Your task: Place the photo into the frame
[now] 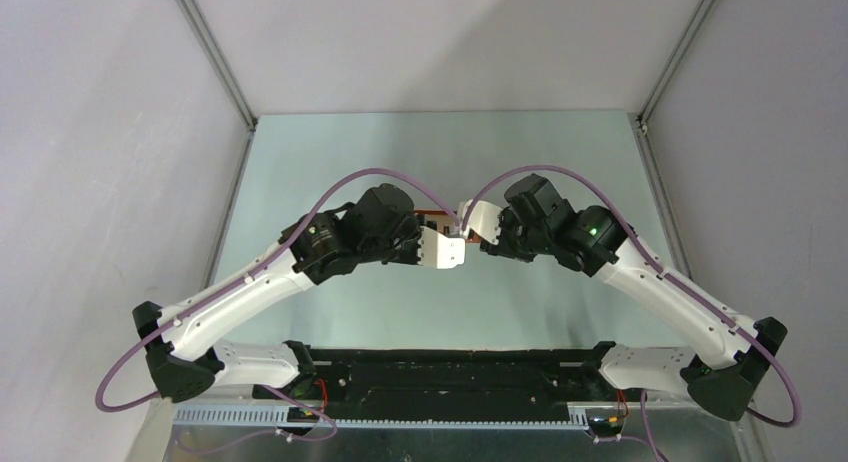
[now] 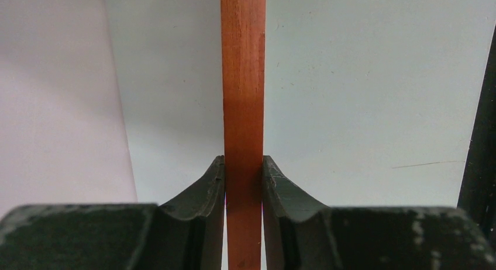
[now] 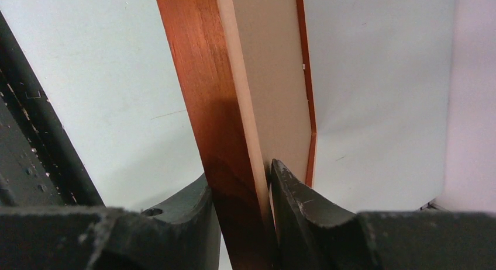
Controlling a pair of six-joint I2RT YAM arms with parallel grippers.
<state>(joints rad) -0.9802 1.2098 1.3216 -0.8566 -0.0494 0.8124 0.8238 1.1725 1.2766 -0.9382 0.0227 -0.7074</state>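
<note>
Pale worktop (image 1: 400, 152), frame (image 2: 243, 77) held on edge above it.
Its opposite ends are clamped by left hand (image 2: 243, 168) and right hand (image 3: 241, 175).

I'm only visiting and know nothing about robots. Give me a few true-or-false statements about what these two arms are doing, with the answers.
1. The left fingers are clamped on the frame. True.
2. Only one arm touches the frame. False: both arms grip it, meeting mid-table.
3. The right fingers press on either side of the frame's moulding. True.
4. The frame is blue plastic. False: it is orange-brown wood.
</note>
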